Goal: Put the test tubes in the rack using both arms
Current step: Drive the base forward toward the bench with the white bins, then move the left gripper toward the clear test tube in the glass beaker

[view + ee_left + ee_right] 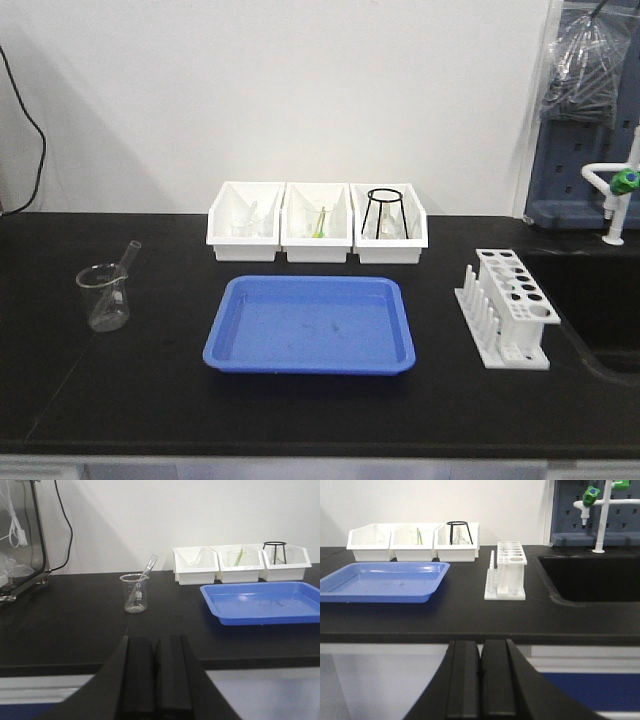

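Exterior front-facing view: rack [515, 290] stands on the black bench [150, 390], right of the blue tray [310, 325]. One test tube [130, 252] leans in the glass beaker [103, 297] at left. Left gripper [155, 680] and right gripper [480, 680]: jaws pressed together, gripping nothing.

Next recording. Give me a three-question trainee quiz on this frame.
1. True or false: the rack stands inside the blue tray.
2. The test tube at the bench's left end leans in: A) the beaker, B) the blue tray, C) the rack.
3. Fill in: the left claw and the right claw are both ____.

Key: 1 false, it stands on the bench beside the tray; 2 A; 3 shut.
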Motion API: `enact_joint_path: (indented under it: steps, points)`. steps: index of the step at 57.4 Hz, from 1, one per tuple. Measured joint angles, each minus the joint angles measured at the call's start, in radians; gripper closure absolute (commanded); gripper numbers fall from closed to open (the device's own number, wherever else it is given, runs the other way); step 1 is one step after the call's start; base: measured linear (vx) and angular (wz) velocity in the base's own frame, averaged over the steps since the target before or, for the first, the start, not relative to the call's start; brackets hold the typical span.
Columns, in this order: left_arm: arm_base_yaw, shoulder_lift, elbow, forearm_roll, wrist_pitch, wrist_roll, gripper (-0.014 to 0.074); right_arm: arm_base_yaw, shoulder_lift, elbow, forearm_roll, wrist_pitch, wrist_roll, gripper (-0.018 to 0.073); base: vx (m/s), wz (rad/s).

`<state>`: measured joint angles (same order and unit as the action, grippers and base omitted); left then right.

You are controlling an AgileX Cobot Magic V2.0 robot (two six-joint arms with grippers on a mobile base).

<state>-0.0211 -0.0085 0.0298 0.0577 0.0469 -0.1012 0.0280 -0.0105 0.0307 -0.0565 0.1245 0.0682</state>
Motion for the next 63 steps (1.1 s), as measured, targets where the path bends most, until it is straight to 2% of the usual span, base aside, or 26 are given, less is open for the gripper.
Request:
enact_joint_path:
  steps: [36,63]
  points:
    - [0.0,0.0,0.0,0.0,0.0,0.0,0.0614,0.0,0.0,0.0,0.0,0.0,0.0,0.0566,0.37,0.01]
    - [0.0,0.0,0.0,0.0,0.0,0.0,0.0614,0.0,0.0,0.0,0.0,0.0,0.0,0.0566,0.24,-0.05]
